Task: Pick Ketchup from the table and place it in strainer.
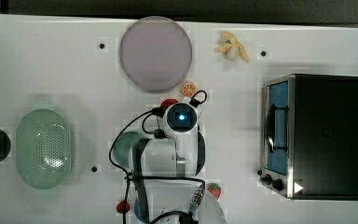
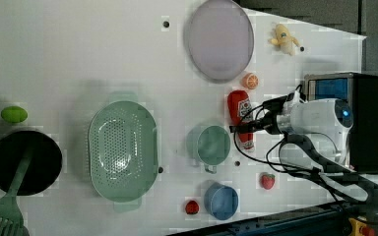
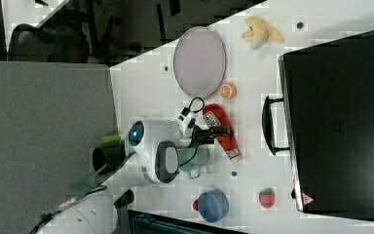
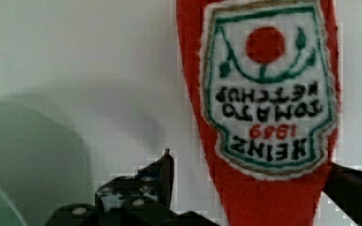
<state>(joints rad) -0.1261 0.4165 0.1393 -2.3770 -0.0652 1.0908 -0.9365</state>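
Fingers spread wide, the end effector [image 4: 247, 188] straddles the Ketchup [image 4: 264, 94] lying flat on the desk [image 2: 78, 49] beside a green cup [image 2: 211, 144]. An off-centre squeeze could roll the bottle away, far from the strainer [image 2: 122, 150].

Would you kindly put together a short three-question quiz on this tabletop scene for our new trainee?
1. True or false: the ketchup bottle already lies inside the strainer.
2. In the left view, which item sits nearest the bottle's wide end? A) orange slice B) lime C) blue cup
3. Fill in: the gripper fingers stand ____ on either side of the bottle.

Key: 1. False, it lies on the table, and the strainer holds nothing. 2. A. 3. Open.
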